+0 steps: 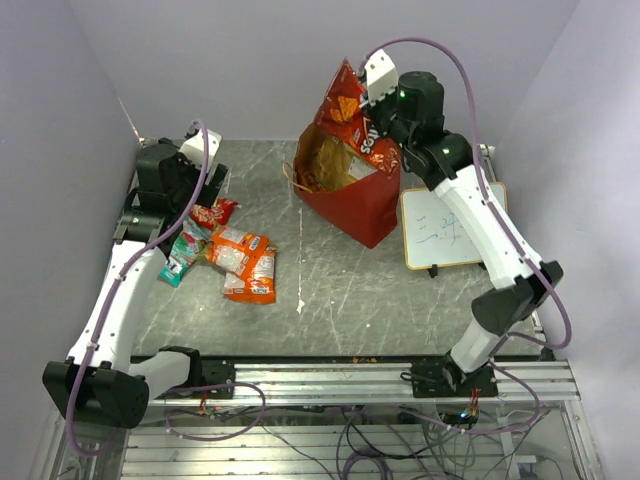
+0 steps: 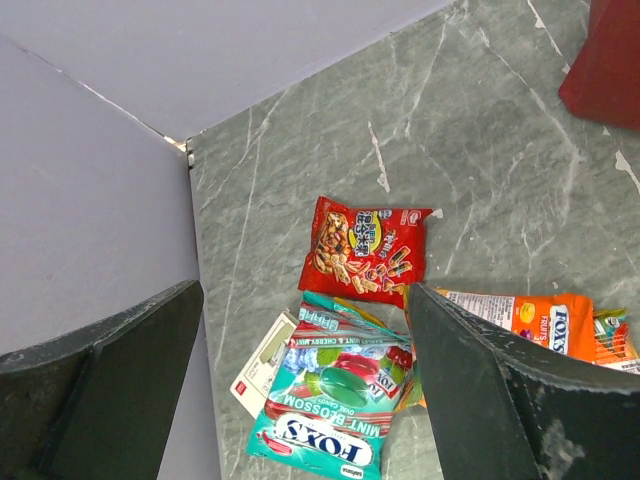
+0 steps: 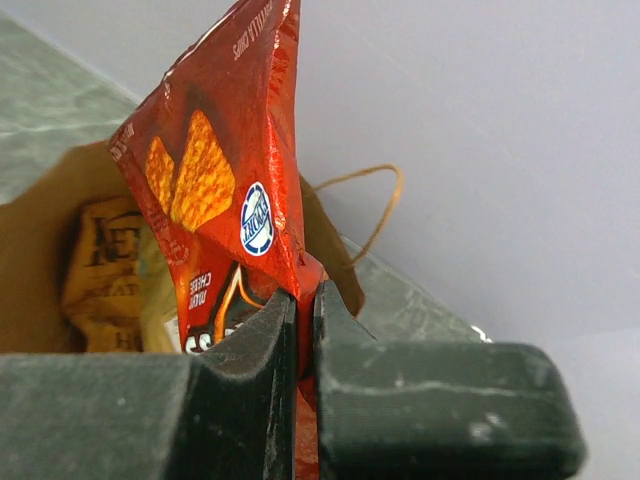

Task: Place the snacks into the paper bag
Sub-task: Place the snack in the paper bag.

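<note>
My right gripper (image 3: pixel 305 310) is shut on an edge of a red-orange chip bag (image 3: pixel 215 170), holding it over the mouth of the paper bag (image 1: pixel 350 200). The paper bag's brown inside (image 3: pixel 35 250) holds a kraft-brown pouch (image 3: pixel 100 270). My left gripper (image 2: pixel 300 390) hangs open above the loose snacks at the table's left. A teal-white mint packet (image 2: pixel 335 400) lies between its fingers (image 2: pixel 490 390), untouched. A red packet (image 2: pixel 365 250) lies beyond it and an orange packet (image 2: pixel 540 320) to the right. In the top view the left gripper (image 1: pixel 208 192) is over the red packet (image 1: pixel 214 213).
A wood-framed whiteboard (image 1: pixel 445 225) lies right of the paper bag. A white card (image 2: pixel 262 365) sticks out from under the mint packet. More orange packets (image 1: pixel 245 262) lie mid-left. Purple walls close the left and back; the left wall is near the left gripper.
</note>
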Available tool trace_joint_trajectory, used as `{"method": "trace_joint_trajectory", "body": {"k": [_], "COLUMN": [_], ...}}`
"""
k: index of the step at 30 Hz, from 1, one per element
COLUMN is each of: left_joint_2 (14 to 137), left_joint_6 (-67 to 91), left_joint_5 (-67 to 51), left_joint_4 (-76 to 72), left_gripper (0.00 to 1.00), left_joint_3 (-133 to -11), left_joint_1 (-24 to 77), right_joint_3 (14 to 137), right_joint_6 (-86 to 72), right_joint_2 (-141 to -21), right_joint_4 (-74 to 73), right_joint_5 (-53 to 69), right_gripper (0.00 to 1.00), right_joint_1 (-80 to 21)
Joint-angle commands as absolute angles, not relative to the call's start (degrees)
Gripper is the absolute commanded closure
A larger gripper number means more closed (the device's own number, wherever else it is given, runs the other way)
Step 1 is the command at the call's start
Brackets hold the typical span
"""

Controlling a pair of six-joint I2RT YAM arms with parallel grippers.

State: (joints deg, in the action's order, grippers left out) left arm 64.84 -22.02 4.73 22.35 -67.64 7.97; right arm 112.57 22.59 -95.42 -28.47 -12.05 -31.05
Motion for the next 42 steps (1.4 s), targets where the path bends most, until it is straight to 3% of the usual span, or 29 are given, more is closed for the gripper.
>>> {"method": "trace_joint_trajectory", "body": {"k": [1,23,42], "left_joint_2": [63.1,63.4,63.8], "left_joint_6": [-21.7,-21.5,-21.1], "left_joint_5": [3.3,1.7,-0.1], "left_joint_4": [21.3,21.3,21.0], "left_gripper": [0.06,0.06,0.06], "left_joint_3": [-66.9,-66.5,-66.2], "left_joint_1": [7.6,7.6,7.6], "right_joint_3": [118.2,122.9,119.2], "right_joint_6": [22.9,18.3,17.7], "right_joint_2": [-98.0,-105.0,-104.6], "right_joint_4": [-25.4,-27.0,-22.4], "right_joint_5": [-16.5,-15.3,-16.7], "right_gripper": [1.0,1.0,1.0], "right_joint_1": [-29.5,-31.5,-32.3]}}
